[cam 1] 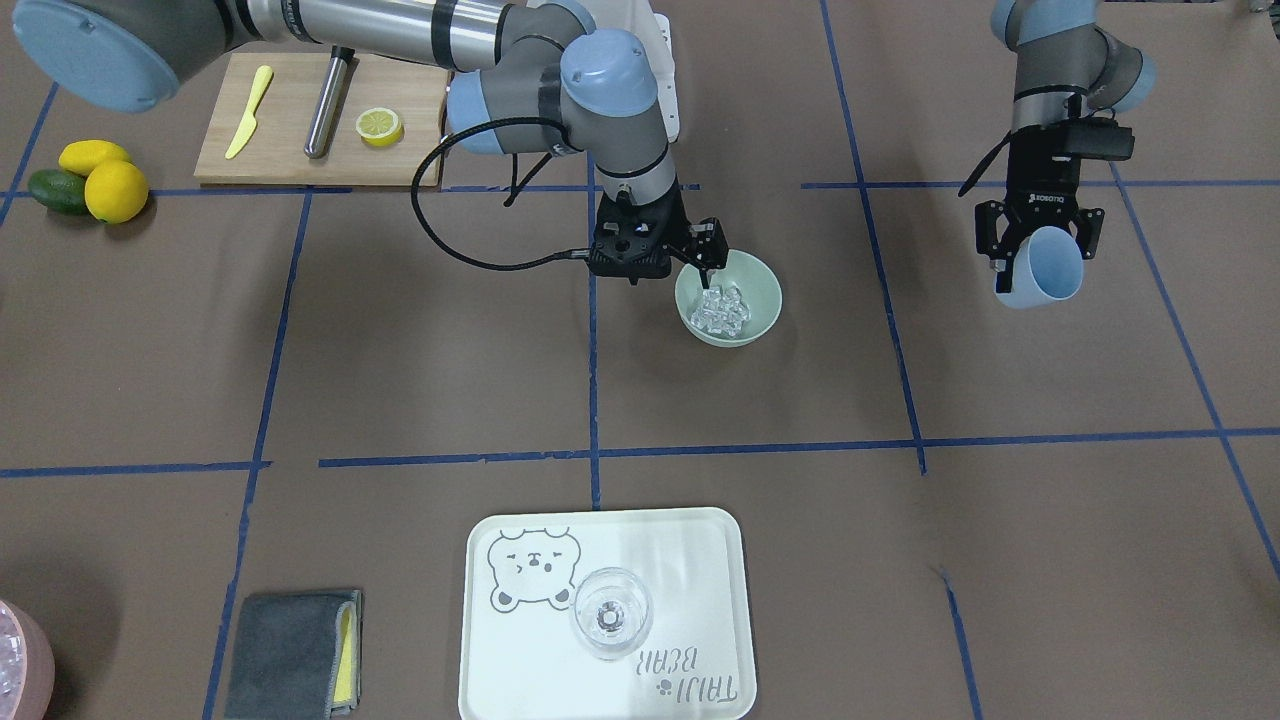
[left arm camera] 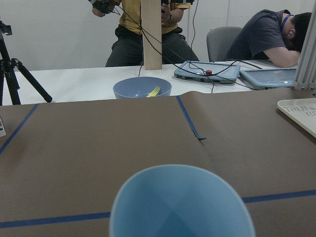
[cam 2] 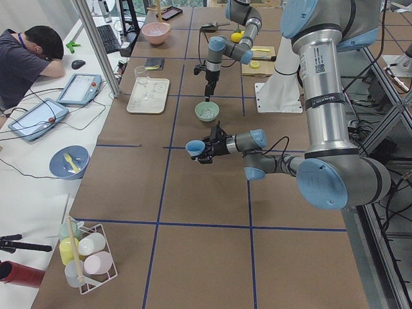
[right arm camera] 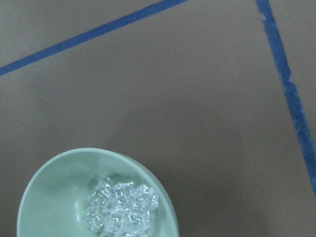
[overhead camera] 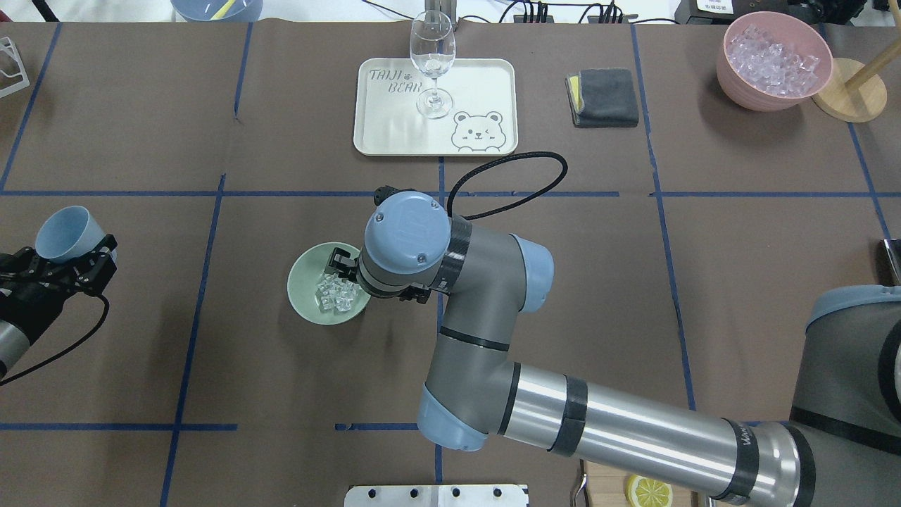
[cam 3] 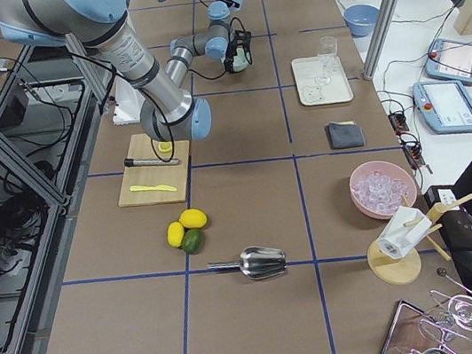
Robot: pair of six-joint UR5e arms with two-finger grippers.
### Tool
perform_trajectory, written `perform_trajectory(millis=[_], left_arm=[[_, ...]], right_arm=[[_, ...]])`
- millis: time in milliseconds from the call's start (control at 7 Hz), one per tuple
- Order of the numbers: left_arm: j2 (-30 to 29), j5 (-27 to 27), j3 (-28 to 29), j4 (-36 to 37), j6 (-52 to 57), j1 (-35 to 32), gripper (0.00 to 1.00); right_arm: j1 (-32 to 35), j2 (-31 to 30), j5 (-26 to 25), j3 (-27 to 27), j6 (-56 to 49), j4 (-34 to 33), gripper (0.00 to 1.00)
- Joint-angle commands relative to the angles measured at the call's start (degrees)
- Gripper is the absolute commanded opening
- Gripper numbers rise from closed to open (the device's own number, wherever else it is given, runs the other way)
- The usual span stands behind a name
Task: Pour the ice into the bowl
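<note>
The pale green bowl stands on the table near the middle and holds a small heap of clear ice. It also shows in the overhead view and the right wrist view, with the ice inside. My right gripper hovers just above the bowl's robot-side rim, its fingers wide open and holding nothing. My left gripper is shut on the light blue cup, held above the table far to the side. The cup looks empty in the left wrist view.
A white bear tray carrying a clear stemmed glass lies on the operators' side. A grey cloth, a pink container of ice, a cutting board with a knife and a lemon half, and loose fruit are also on the table.
</note>
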Motion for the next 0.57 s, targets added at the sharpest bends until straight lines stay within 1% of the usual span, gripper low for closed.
perform_trajectory(millis=[0,143,286,429], left_arm=[[-1.3,0.3,3.3,0.0,-5.3,0.1,0.0],[-1.6,0.2,6.8,-0.1,-5.4,0.1,0.0],[-1.9,0.2,8.0,-0.7,-5.4,0.1,0.0],[-2.1,0.2,8.9,-1.1,-5.4,0.1,0.0]], right_arm=[[-1.0,2.0,-2.1,-4.0,-0.1,0.1,0.94],[-0.9,2.3,-2.2,-3.9,0.0,0.1,0.79],[-1.0,2.3,-2.1,-3.9,0.1,0.1,0.47],[-1.4,2.3,-2.1,-4.0,-0.2,0.1,0.06]])
